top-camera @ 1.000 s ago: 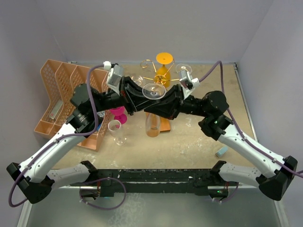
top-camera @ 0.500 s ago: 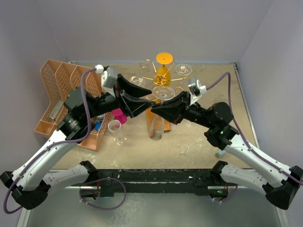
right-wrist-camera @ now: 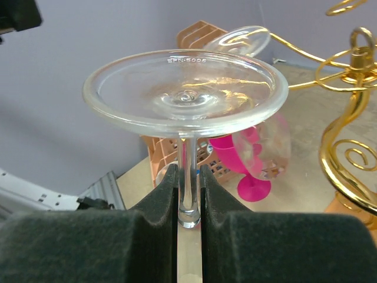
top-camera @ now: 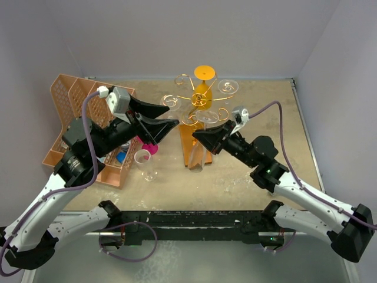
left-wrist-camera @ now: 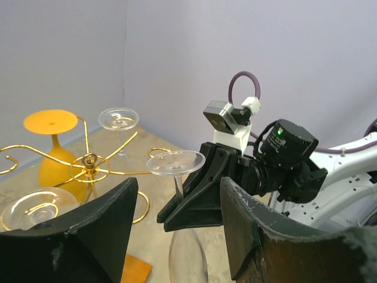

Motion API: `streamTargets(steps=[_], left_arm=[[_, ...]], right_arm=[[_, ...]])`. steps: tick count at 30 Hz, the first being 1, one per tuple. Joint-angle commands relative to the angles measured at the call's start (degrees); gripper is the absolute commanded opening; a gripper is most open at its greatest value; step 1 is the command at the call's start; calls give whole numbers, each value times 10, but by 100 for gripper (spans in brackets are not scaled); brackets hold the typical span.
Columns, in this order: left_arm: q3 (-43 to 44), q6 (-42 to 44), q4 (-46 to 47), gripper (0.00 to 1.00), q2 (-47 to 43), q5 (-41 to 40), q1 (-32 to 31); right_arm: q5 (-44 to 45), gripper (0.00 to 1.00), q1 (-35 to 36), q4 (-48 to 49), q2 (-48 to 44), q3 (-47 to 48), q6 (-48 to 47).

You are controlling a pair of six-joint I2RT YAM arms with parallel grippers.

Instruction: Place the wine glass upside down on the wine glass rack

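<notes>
tbl (top-camera: 247, 177) | wine glass rack (top-camera: 185, 144) ctr | peach organiser (top-camera: 70, 100) L | clear glass (top-camera: 144, 162) btwn

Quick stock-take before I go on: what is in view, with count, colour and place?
wine glass rack: 1, gold wire on wooden base, back centre
wine glass: 1, clear, upside down, held by its stem in front of rack
orange wine glass: 1, orange, hanging upside down on rack
hanging clear glasses: 2, clear, on rack arms
file organiser: 1, peach lattice, left side
standing clear glass: 1, clear, upright, left of rack base
pink glass: 1, pink, beside file organiser
left gripper: 1, black, open, empty
right gripper: 1, black, shut on wine glass stem
</notes>
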Motion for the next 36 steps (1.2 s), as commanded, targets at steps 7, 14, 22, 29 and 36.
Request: streamTargets(steps=[7,14,22,29,36], left_arm=[[21,10,3,56,-5,-63,1],[20,9,5,56,-1,-70,1],[21,10,2,56,-7,-84,1],[18,11,2,56,-6,-87,1],[18,13,-3,56,-7,-90,1]], right_arm=[[69,0,1,141,42,-30,7],[75,0,1,171,78,-10,-2],[100,0,1,164,111,1,-2],[99,0,1,156,132,25,-12],[104,0,1,139,142,43,-21]])
